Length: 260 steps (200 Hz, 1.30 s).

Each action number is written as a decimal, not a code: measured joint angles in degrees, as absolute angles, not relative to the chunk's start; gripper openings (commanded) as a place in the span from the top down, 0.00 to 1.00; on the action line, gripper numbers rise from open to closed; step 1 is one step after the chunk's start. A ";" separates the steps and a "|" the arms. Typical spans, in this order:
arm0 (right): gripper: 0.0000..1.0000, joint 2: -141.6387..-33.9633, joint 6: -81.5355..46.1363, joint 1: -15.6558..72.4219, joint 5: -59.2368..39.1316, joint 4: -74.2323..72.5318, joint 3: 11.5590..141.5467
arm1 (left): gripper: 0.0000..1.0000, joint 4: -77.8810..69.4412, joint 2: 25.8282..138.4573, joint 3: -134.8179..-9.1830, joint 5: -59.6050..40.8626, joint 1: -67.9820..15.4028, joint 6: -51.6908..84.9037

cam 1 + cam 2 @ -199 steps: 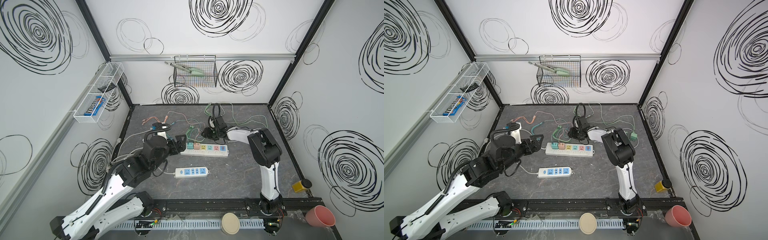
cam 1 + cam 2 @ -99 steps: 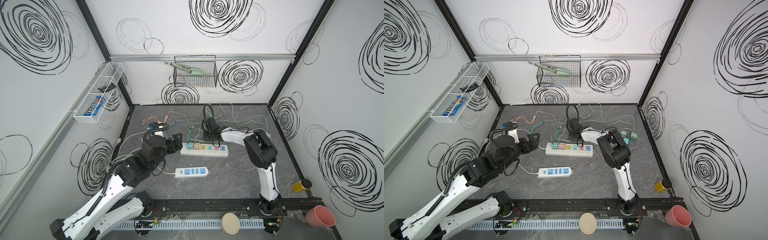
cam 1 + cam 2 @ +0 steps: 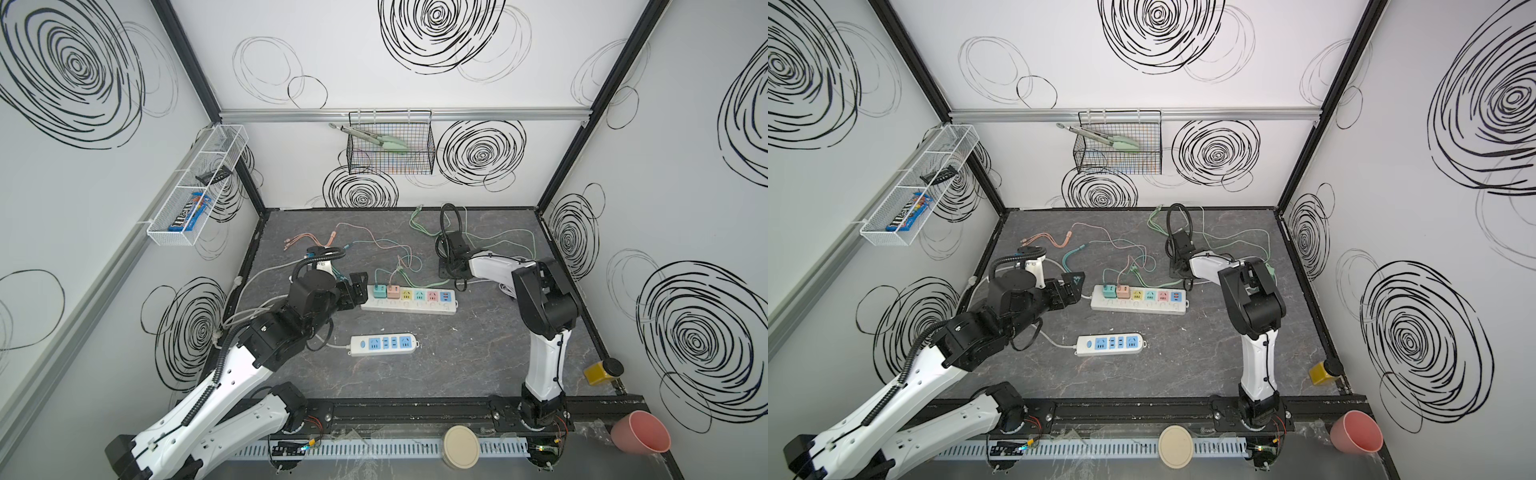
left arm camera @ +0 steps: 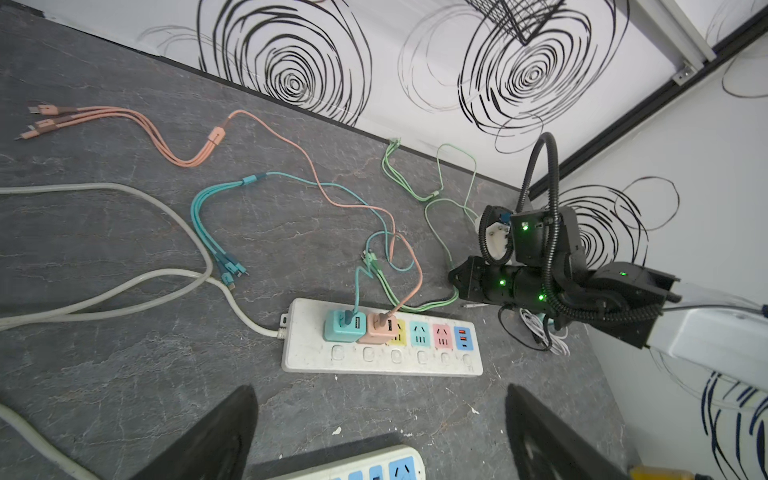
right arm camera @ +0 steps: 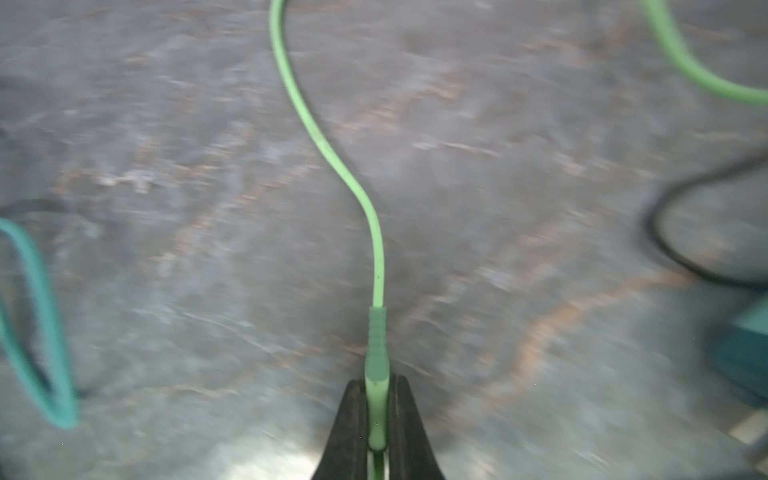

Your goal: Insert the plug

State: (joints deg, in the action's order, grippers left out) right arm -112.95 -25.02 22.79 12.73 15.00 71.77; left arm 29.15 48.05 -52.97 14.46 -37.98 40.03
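Right wrist view, blurred, shows green plug (image 5: pixel 376 372) seemingly pinched between jaws.

White walls (image 3: pixel 353 62) all around, covered in big black swirls (image 3: pixel 436 16). Black posts (image 3: pixel 562 166) in the back corners, with a silver rail (image 3: pixel 498 114) between them. High up behind the right tool (image 3: pixel 449 270), a black wire basket (image 3: pixel 390 164) on the back wall. Up and out to the side of the left tool (image 3: pixel 358 291), a white wire shelf (image 3: pixel 195 191). Under both, a dark grey desk (image 3: pixel 457 365) like stone. Soft, even light.
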 measured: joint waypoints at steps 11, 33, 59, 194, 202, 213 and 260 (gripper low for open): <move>1.00 -109.84 -24.93 21.06 12.71 15.07 70.13 | 0.04 28.51 48.77 -52.73 13.02 -38.04 39.18; 1.00 -101.47 -24.82 18.02 12.43 13.41 67.48 | 0.04 27.77 50.09 -52.66 11.25 -38.48 37.91; 1.00 -91.53 -24.80 14.59 11.81 9.89 65.60 | 0.04 26.85 51.86 -52.66 9.37 -38.85 37.04; 1.00 -51.44 -13.61 17.63 -4.91 3.25 48.99 | 0.04 20.03 58.26 -53.04 5.06 -45.23 31.68; 1.00 -50.87 -12.45 20.75 -5.63 3.62 49.04 | 0.04 19.49 58.57 -53.04 4.84 -45.60 31.44; 1.00 -50.68 -10.52 26.22 -6.11 4.36 49.06 | 0.04 19.07 58.72 -53.04 4.75 -45.91 31.29; 1.00 -55.66 -6.02 46.33 -6.59 5.02 46.94 | 0.04 18.17 57.52 -52.86 5.45 -46.02 31.29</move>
State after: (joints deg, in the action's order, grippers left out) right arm -55.66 -6.02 46.33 -6.59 5.02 46.94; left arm 18.17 57.52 -52.86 5.45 -46.02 31.29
